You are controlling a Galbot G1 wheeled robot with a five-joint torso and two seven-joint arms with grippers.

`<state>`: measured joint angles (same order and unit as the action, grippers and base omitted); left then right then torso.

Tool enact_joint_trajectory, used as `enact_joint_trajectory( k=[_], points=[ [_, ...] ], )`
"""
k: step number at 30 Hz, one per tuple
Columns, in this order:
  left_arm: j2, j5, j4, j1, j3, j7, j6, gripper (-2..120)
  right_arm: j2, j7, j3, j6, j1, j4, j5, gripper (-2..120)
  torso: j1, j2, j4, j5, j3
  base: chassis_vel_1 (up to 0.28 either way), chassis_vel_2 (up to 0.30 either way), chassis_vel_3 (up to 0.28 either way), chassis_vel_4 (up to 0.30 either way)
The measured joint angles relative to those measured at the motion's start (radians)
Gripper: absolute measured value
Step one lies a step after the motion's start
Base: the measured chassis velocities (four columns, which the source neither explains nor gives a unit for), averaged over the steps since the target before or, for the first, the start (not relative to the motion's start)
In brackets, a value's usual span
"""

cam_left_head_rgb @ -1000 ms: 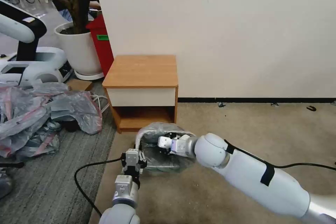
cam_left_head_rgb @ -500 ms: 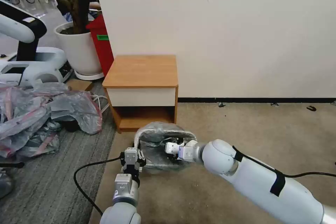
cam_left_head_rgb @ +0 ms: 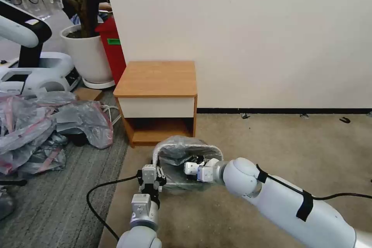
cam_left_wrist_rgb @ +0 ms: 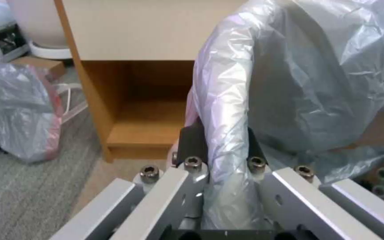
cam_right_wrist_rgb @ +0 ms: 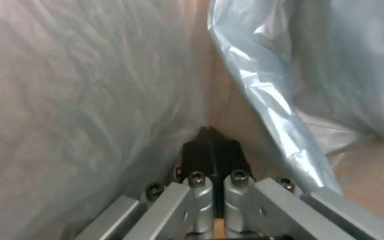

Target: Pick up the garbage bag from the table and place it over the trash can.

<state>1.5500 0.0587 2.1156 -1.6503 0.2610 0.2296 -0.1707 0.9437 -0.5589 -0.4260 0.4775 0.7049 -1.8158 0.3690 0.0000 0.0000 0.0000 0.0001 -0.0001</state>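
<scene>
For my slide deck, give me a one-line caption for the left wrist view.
Left gripper clamping the bag-covered rim of the trash can, garbage bag draped over it, table behind.

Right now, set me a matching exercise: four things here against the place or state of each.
1 garbage bag
2 left claw
3 right claw
4 table

A orange-brown top, against the wall
B draped over the trash can
C clamped on the bag-covered rim
D fingers together, down inside the bag

Pairs: 1-B, 2-C, 3-D, 4-A
</scene>
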Motion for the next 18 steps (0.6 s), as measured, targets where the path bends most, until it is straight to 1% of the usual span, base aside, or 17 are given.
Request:
enact_joint_trajectory(
  k=[5, 12, 18],
  points=[
    [0.005, 0.005, -0.001, -0.002, -0.006, -0.001, -0.001, 3, 0.002, -0.003, 0.002, -0.001, 0.0, 0.005, 0.007, 0, 0.0, 0.0, 0.0, 0.0, 0.0, 0.0, 0.0, 0.0, 0.0],
    [0.01, 0.01, -0.003, -0.005, -0.016, -0.003, -0.001, 3, 0.008, -0.034, 0.0, -0.015, 0.0, 0.023, 0.068, 0, 0.0, 0.0, 0.0, 0.0, 0.0, 0.0, 0.0, 0.0, 0.0],
    [0.013, 0.009, -0.003, -0.011, -0.027, -0.003, -0.002, 3, 0.023, -0.042, -0.001, -0.02, 0.004, 0.048, 0.091, 0, 0.0, 0.0, 0.0, 0.0, 0.0, 0.0, 0.0, 0.0, 0.0]
  ],
)
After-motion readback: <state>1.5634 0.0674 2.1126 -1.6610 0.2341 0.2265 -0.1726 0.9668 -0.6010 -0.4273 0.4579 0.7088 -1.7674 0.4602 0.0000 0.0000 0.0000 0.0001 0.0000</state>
